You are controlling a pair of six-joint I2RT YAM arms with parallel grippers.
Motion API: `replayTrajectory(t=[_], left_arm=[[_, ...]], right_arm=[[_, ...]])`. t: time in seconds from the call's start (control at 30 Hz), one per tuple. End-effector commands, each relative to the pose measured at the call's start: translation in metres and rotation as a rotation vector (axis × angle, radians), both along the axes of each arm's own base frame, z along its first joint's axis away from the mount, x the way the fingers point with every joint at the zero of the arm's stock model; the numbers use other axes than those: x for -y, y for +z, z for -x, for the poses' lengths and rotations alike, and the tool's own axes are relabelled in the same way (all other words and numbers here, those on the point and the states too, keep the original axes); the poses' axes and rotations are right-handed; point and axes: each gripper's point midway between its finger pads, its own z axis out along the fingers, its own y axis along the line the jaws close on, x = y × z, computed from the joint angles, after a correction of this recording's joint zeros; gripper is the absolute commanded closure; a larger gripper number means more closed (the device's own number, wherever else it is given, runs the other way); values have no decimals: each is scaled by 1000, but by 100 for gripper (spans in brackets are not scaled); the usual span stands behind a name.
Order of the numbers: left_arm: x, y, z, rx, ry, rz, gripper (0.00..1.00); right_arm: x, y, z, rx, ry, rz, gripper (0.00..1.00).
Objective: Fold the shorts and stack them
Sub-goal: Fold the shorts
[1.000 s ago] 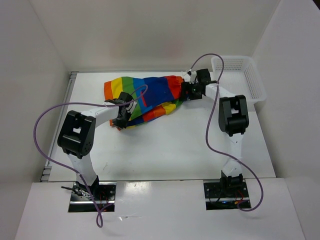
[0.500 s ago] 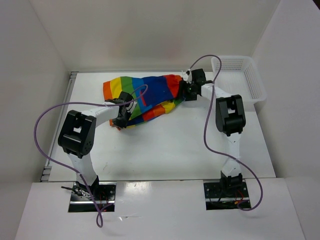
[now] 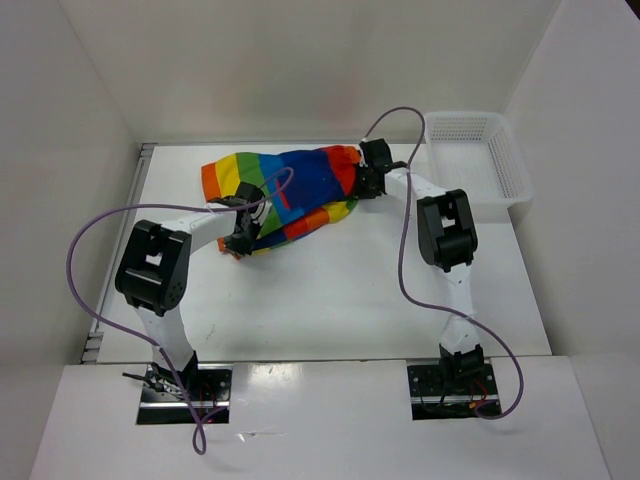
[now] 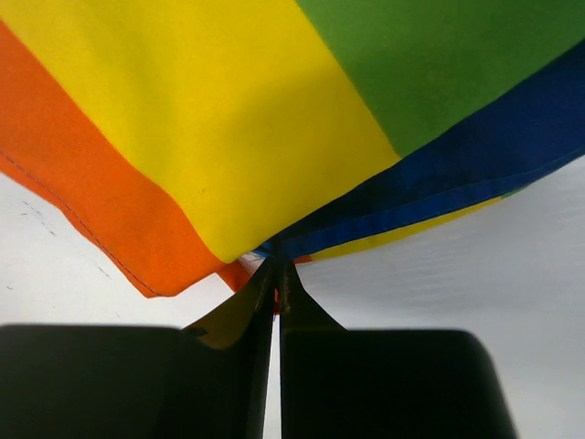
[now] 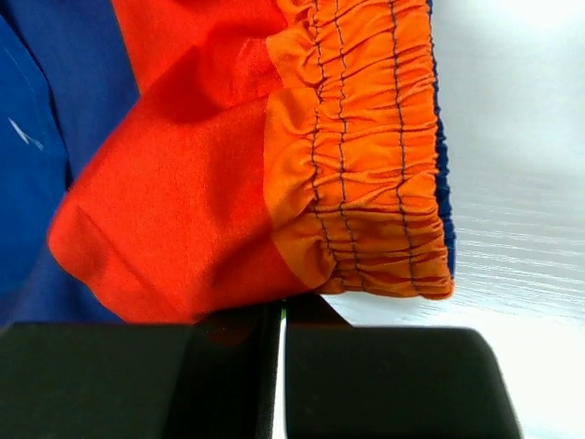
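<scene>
The rainbow-striped shorts (image 3: pixel 290 185) lie crumpled at the back middle of the white table, blue panel on top. At their lower left corner my left gripper (image 3: pixel 240 240) is shut on a fold; in the left wrist view its tips (image 4: pixel 276 267) pinch the cloth where the yellow, orange and blue layers of the shorts (image 4: pixel 274 137) meet. My right gripper (image 3: pixel 363 183) is at their right end. The right wrist view shows it (image 5: pixel 283 306) shut at the lower edge of the red cloth, beside the gathered orange waistband (image 5: pixel 366 165). No drawstring shows.
A white mesh basket (image 3: pixel 512 160) stands at the back right corner, just right of the right arm. Purple cables loop from both arms. White walls close in the table at the back and on both sides.
My right gripper has moved left onto the waistband end and gone from open to shut. The shorts have shifted slightly left. The left gripper keeps its hold.
</scene>
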Motion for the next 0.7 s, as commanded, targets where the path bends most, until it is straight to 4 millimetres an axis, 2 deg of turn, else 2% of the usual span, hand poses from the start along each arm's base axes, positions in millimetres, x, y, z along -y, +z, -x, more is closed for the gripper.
replayTrajectory(t=[0.0, 0.03, 0.07, 0.17, 0.2, 0.3, 0.37, 0.4, 0.47, 0.5, 0.57, 0.63, 0.67], left_arm=[[-28, -25, 9, -62, 68, -27, 95], [-39, -22, 7, -51, 98, -34, 95], [-42, -16, 1, -31, 109, -29, 95], [-49, -6, -8, 19, 130, -46, 95], [-51, -1, -9, 34, 133, -52, 95], [-51, 2, -10, 44, 133, -50, 95], [-47, 10, -12, 67, 124, -43, 95], [-47, 7, -8, 55, 123, -47, 95], [-46, 10, -8, 63, 120, -35, 95], [-43, 7, -5, 53, 111, -38, 95], [-37, 10, -5, 59, 95, -24, 95], [-30, 9, -1, 46, 78, -14, 95], [-28, 8, -1, 42, 73, 0, 95]], right_arm=[[21, 40, -6, 108, 63, 151, 100], [25, 54, -8, 134, 75, 180, 100], [31, 78, -7, 176, 100, 220, 100], [36, 105, 12, 174, 177, 259, 100], [39, 117, 26, 161, 207, 272, 100], [48, 134, 52, 150, 255, 301, 100], [49, 136, 70, 125, 276, 311, 100], [50, 135, 82, 108, 288, 303, 100], [49, 127, 95, 74, 309, 287, 100], [52, 112, 104, 34, 316, 293, 100], [48, 104, 115, 2, 323, 253, 100], [51, 75, 126, -64, 332, 262, 100], [54, 67, 127, -79, 325, 277, 87]])
